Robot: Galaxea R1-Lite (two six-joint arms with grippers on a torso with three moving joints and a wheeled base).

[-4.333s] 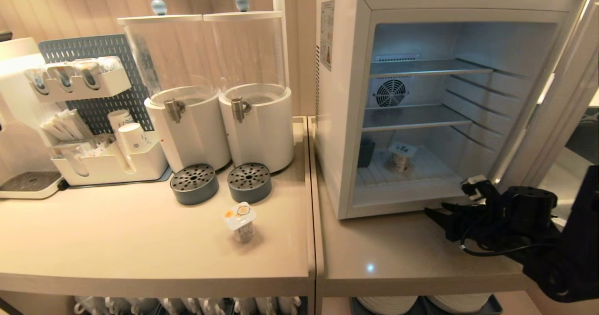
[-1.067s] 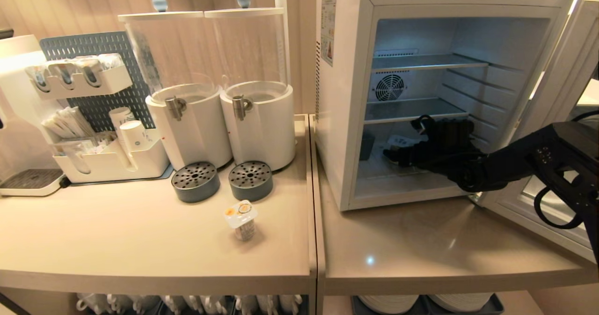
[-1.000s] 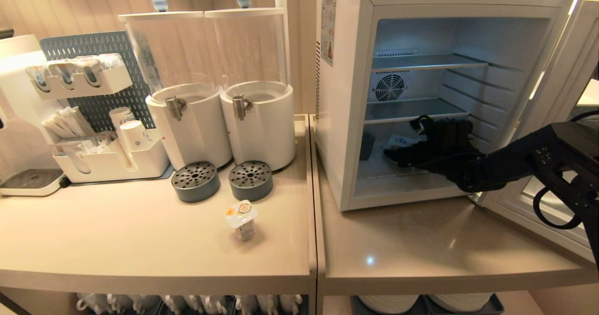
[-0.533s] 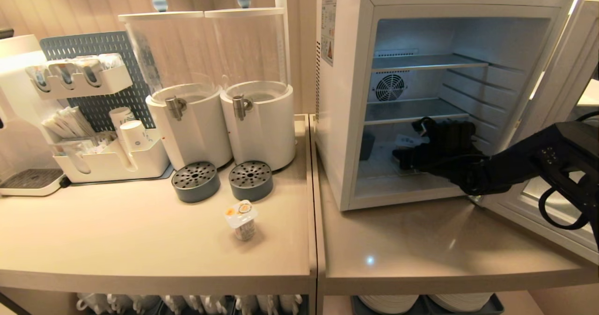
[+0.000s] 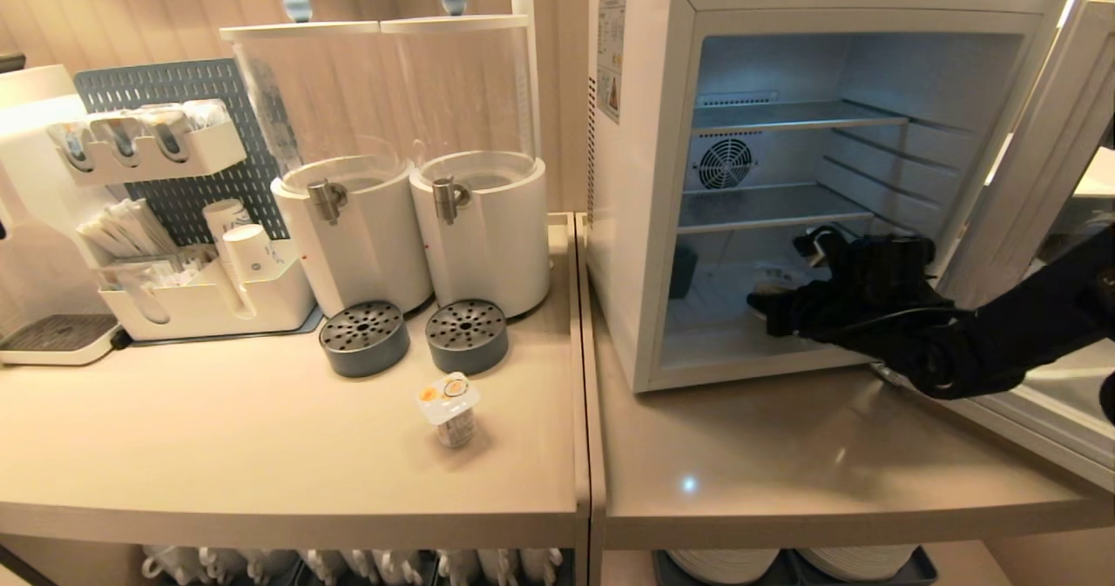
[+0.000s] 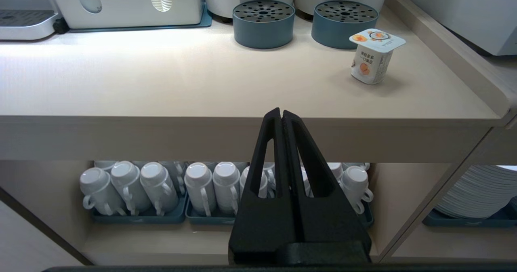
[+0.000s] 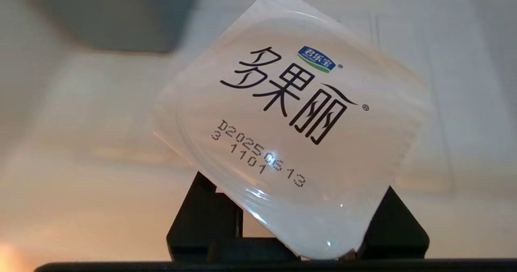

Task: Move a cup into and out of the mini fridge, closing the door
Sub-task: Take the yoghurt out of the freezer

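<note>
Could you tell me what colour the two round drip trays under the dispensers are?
The drip trays are blue-grey, clearest in the left wrist view.

Mini fridge on the right counter, door swung open to its right. Inside, on the lowest level under two wire shelves, right gripper reaching in from the right, clamped on a sealed cup, which looks lifted off the floor there, though hard to tell. On the left counter: two dispensers at the back, two round drip trays before them, a second cup nearer the front edge. Organizer rack further left. Mugs on the shelf beneath, left gripper before that counter's edge, below its top.
</note>
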